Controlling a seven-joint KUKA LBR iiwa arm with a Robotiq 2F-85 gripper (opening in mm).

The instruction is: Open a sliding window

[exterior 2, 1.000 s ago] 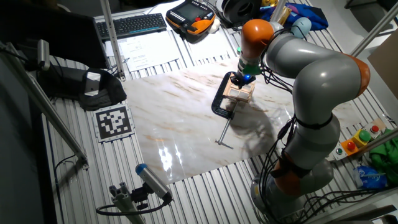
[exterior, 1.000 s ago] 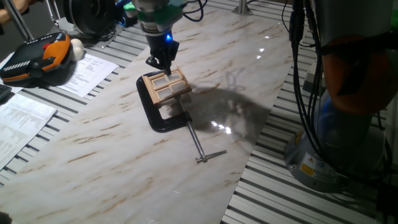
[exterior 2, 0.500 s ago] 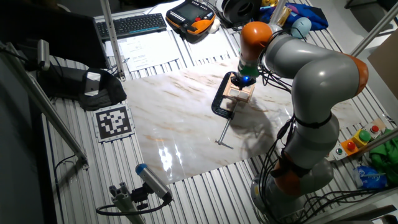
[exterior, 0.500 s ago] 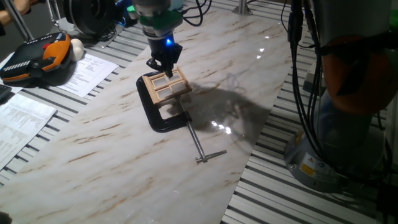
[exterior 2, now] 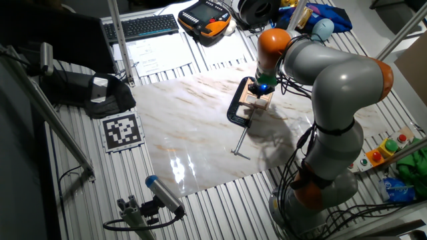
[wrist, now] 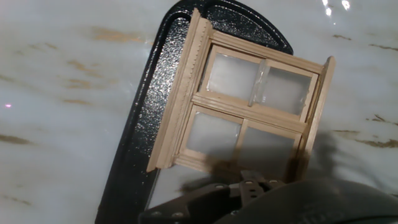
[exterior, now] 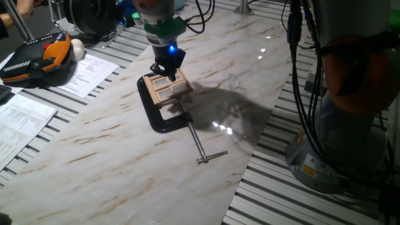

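- The pincer [exterior: 166, 70] points down at the far end of the sliding window [exterior: 166, 86]; its tips sit on or just above the frame, and they are closed.
- The sliding window [wrist: 249, 112], light wood with pale panes, lies on top of a clamp on the marble worktop [exterior: 112, 144].
- The black C-clamp [exterior: 161, 117] lies under it, its steel screw [exterior: 199, 145] reaching toward the near edge.

A: Bright overhead light; white glare patches gleam on the glossy tabletop [exterior: 262, 81], with the arm's shadow beside them.

B: In the hand view, the pincer [wrist: 242, 186] is a dark blur.
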